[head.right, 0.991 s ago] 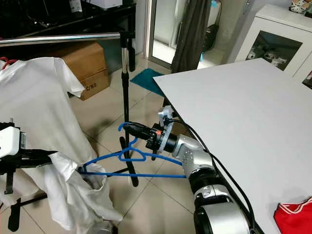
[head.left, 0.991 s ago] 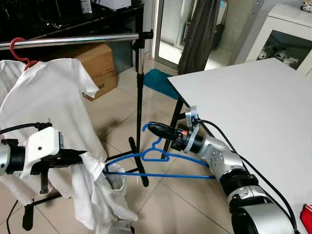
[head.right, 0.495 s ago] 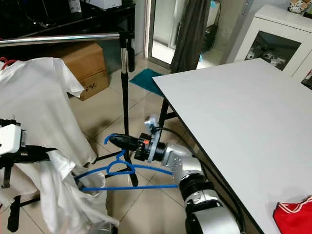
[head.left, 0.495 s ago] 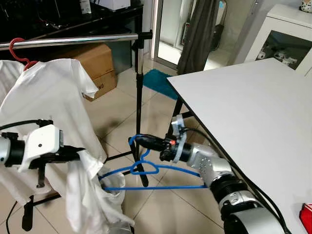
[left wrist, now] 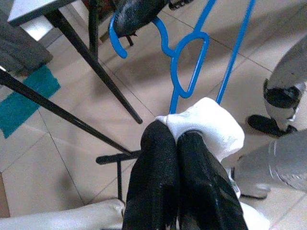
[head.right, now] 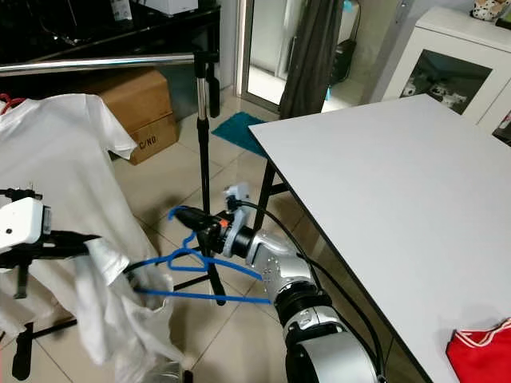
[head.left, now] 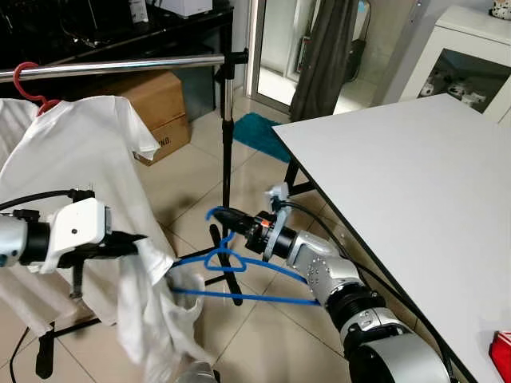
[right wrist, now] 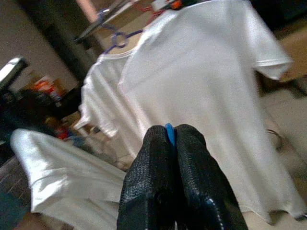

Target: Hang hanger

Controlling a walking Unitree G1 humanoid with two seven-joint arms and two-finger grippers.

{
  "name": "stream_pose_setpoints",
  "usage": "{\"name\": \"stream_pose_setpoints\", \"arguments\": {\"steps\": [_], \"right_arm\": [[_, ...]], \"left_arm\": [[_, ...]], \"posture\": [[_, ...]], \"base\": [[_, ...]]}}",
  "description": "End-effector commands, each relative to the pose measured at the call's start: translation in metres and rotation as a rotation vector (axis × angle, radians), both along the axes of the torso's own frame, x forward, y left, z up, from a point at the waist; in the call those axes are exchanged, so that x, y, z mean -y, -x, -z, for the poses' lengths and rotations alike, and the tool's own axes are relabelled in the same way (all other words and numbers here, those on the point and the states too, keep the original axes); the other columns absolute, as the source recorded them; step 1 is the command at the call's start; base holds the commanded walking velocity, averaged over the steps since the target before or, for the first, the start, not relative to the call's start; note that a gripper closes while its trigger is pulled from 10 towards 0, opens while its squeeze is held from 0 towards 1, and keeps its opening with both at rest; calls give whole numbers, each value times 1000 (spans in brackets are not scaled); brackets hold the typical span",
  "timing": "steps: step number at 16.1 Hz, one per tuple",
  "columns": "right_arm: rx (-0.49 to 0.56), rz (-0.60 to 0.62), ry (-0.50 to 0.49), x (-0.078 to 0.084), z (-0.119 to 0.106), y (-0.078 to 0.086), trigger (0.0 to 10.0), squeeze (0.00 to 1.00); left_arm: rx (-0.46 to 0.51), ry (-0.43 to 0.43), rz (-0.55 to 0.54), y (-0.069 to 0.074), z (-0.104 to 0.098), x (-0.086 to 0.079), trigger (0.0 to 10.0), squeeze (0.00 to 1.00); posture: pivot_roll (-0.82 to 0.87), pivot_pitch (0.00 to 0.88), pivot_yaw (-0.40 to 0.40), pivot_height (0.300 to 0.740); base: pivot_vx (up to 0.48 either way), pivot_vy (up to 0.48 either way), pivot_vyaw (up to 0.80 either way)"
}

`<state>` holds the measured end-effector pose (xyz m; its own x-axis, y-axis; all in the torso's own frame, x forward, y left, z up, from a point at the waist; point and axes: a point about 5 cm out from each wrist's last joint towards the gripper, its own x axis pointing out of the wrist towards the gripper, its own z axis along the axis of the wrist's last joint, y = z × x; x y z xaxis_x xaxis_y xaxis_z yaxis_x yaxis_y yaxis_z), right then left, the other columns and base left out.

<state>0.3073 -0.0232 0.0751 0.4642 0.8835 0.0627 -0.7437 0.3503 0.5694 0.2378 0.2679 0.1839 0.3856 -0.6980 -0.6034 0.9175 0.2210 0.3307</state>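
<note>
A blue plastic hanger (head.left: 239, 275) hangs low over the tiled floor, its hook pinched in my right gripper (head.left: 226, 218), which is shut on it. One end of the hanger sits inside a loose white shirt (head.left: 156, 319). My left gripper (head.left: 136, 239) is shut on a fold of that shirt (left wrist: 204, 124) at the left. In the left wrist view the hanger (left wrist: 192, 72) lies just past the black fingertips (left wrist: 160, 139). The right wrist view has blue plastic (right wrist: 169, 132) between its two fingers. A silver rail (head.left: 120, 65) crosses the upper left.
A white T-shirt (head.left: 80, 159) on a red hanger (head.left: 32, 80) hangs from the rail. The rail's black stand (head.left: 227, 167) rises just behind the blue hanger. A white table (head.left: 415, 183) spans the right. A cardboard box (head.left: 156, 104) sits behind.
My right gripper has carried the blue hanger further left and slightly down, toward the stand. The left gripper has barely moved with the shirt fold.
</note>
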Motion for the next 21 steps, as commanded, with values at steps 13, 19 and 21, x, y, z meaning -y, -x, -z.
{"name": "stream_pose_setpoints", "arguments": {"steps": [13,19,21], "right_arm": [[-279,-17,-491,20,-8,-5,10000,0],[-269,-104,-614,15,-12,3,10000,0],[-155,-103,-547,7,-16,5,10000,0]], "left_arm": [[228,-18,-23,-24,-24,4,10000,0],[353,167,-122,-28,-33,14,10000,0],[385,305,-160,-30,-34,27,10000,0]], "posture": [[177,0,8,740],[187,0,8,740],[184,0,1,740]], "base": [[0,0,0],[0,0,0],[0,0,0]]}}
